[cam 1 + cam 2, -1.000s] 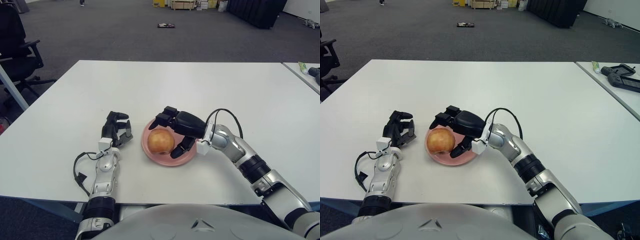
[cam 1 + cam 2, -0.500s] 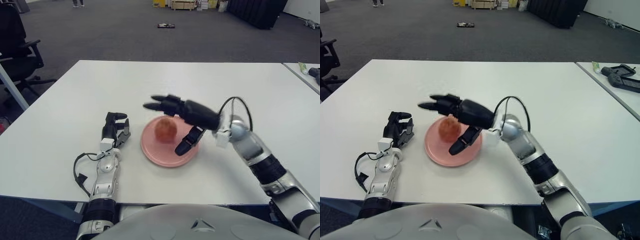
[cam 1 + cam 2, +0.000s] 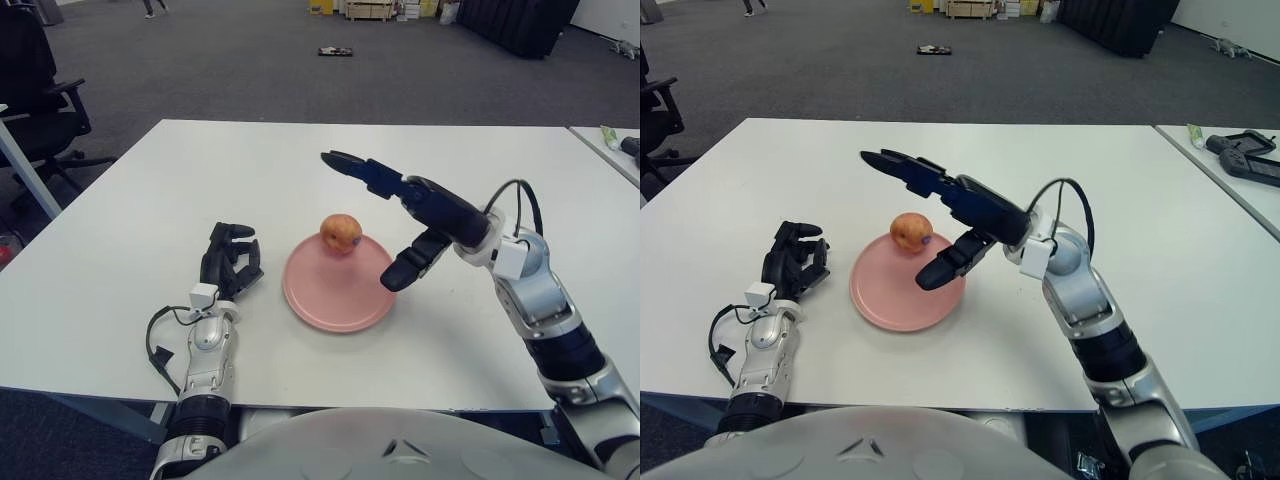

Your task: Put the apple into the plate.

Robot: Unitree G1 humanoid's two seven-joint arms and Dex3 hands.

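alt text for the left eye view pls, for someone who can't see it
An apple sits at the far edge of a pink plate on a white table. The right robot hand is spread open above the plate, holding nothing; the left robot hand shows curled left of the plate.

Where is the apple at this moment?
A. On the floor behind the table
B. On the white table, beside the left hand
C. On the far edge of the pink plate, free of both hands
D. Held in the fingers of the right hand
C: the apple sits at the far rim of the pink plate, while the right hand is raised with spread fingers, holding nothing.
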